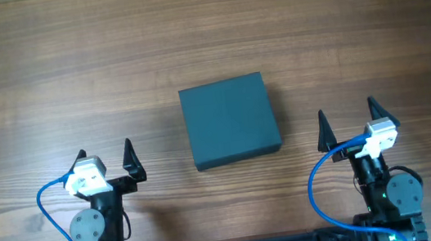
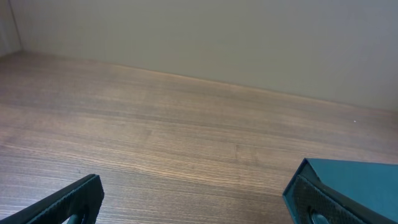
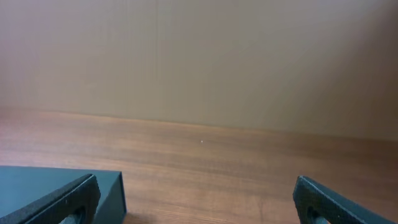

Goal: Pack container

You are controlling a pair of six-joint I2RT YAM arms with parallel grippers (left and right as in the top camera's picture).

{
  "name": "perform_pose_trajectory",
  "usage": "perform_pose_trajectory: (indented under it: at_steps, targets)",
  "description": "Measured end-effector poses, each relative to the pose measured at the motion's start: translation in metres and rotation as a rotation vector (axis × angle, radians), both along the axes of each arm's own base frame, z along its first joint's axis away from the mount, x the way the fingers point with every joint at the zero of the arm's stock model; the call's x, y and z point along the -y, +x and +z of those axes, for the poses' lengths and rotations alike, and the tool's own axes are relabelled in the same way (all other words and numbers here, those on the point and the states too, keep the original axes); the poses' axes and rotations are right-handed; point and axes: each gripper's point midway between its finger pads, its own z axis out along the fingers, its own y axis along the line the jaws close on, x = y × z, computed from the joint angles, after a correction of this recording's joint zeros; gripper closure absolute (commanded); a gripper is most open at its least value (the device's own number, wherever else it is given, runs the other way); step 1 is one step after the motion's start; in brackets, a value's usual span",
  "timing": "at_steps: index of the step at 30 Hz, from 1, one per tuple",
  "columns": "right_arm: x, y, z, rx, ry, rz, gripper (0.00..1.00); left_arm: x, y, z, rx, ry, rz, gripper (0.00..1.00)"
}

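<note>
Your container (image 1: 230, 121) sits closed between both claws — left gripper (image 1: 104, 151) and right gripper (image 1: 346, 111) spread wide, empty — slightly nearer the right.

The left end effector (image 1: 105, 156) sits lower left, jaws wide apart. The right end effector (image 1: 348, 119) sits lower right, equally wide.
</note>
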Motion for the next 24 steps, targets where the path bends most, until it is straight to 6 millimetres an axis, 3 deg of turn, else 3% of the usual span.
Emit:
perform_pose_trajectory:
  at_steps: [3,24]
  targets:
    - [0.0,0.0,-0.016,-0.065,-0.004,0.0,0.0,0.0,0.0,0.0,0.0,0.0,0.0,0.0]
    - [0.0,0.0,-0.016,-0.063,-0.011,0.0,0.0,0.0,0.0,0.0,0.0,0.0,0.0,0.0]
